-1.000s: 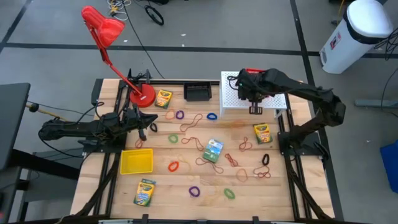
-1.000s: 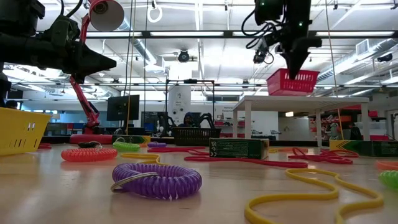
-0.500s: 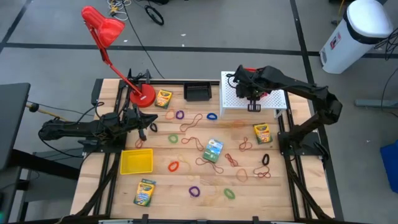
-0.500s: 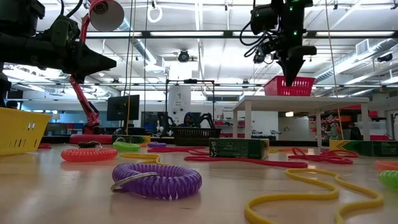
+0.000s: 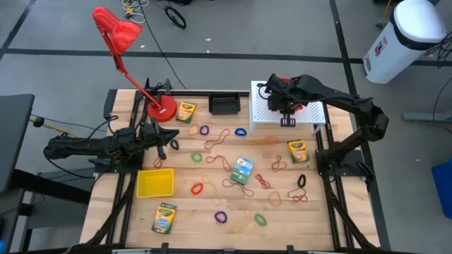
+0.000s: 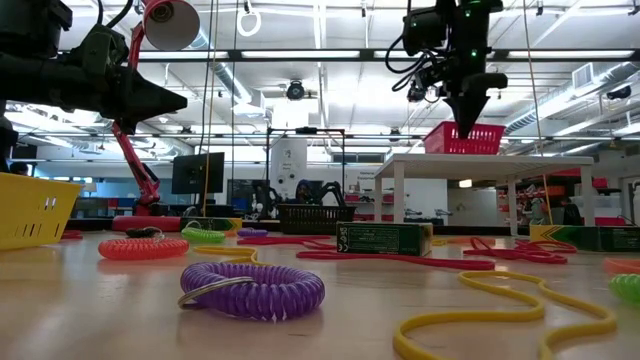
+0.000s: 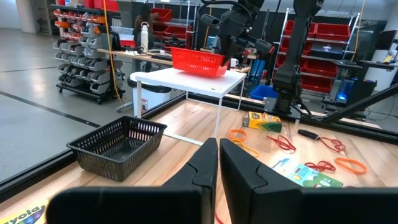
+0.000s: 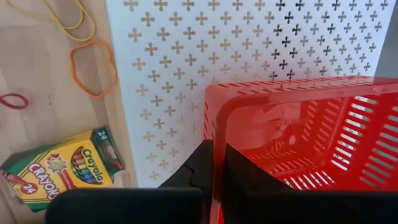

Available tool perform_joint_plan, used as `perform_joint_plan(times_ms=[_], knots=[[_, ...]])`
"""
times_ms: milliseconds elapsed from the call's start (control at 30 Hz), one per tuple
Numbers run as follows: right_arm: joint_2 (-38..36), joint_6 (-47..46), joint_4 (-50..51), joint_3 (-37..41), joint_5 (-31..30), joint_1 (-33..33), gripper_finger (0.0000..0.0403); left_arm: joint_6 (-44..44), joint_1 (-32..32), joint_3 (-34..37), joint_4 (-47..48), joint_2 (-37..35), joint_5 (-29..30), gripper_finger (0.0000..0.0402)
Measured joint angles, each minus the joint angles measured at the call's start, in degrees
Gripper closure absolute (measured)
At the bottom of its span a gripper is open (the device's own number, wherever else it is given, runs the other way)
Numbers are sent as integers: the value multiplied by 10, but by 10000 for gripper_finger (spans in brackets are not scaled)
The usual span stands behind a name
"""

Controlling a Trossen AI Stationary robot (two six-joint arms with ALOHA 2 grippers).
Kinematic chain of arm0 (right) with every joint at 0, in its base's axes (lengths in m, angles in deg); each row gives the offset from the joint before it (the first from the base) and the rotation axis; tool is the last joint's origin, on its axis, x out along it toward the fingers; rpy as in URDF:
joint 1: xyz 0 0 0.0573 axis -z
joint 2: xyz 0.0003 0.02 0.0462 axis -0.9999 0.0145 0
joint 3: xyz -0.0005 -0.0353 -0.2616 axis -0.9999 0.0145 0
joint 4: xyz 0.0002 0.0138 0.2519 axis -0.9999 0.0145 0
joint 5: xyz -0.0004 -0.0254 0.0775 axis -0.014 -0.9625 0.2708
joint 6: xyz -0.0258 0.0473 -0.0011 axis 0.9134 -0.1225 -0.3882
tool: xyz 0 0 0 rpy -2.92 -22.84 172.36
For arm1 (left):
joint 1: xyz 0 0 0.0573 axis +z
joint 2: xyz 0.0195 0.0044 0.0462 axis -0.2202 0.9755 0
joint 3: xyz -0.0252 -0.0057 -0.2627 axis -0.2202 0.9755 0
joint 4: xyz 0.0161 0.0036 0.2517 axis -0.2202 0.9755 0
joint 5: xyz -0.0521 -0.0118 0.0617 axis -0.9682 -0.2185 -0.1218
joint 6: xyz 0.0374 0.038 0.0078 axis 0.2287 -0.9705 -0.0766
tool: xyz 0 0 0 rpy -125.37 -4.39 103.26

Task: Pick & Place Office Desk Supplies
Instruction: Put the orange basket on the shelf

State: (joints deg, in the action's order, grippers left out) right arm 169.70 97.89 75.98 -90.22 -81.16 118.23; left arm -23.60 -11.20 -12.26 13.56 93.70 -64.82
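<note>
The right gripper point(image 8: 214, 163) is seen closed on the near wall of the red mesh basket point(image 8: 298, 130), the rim pinched between its fingers. The basket rests on the white perforated shelf point(image 8: 186, 68) directly beneath the gripper. If the gripper is lifted away before the fingers are spread, the basket could be dragged or tipped off the shelf. Below and beside the shelf, a crayon box point(image 8: 59, 168) and rubber bands point(image 8: 93, 68) lie on the table. Far across the table, the left gripper point(image 7: 219, 163) hangs closed and empty.
</note>
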Motion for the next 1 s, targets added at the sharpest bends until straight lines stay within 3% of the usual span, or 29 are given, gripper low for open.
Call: perform_joint_plan(times_ms=[333,567,1000], knots=[[0,-7,0,0,2,0,370,0,0,0,0,0,0,376],[0,-16,0,0,-3,0,329,0,0,0,0,0,0,376],[-19,-33,6,0,-120,-40,283,0,0,0,0,0,0,376]])
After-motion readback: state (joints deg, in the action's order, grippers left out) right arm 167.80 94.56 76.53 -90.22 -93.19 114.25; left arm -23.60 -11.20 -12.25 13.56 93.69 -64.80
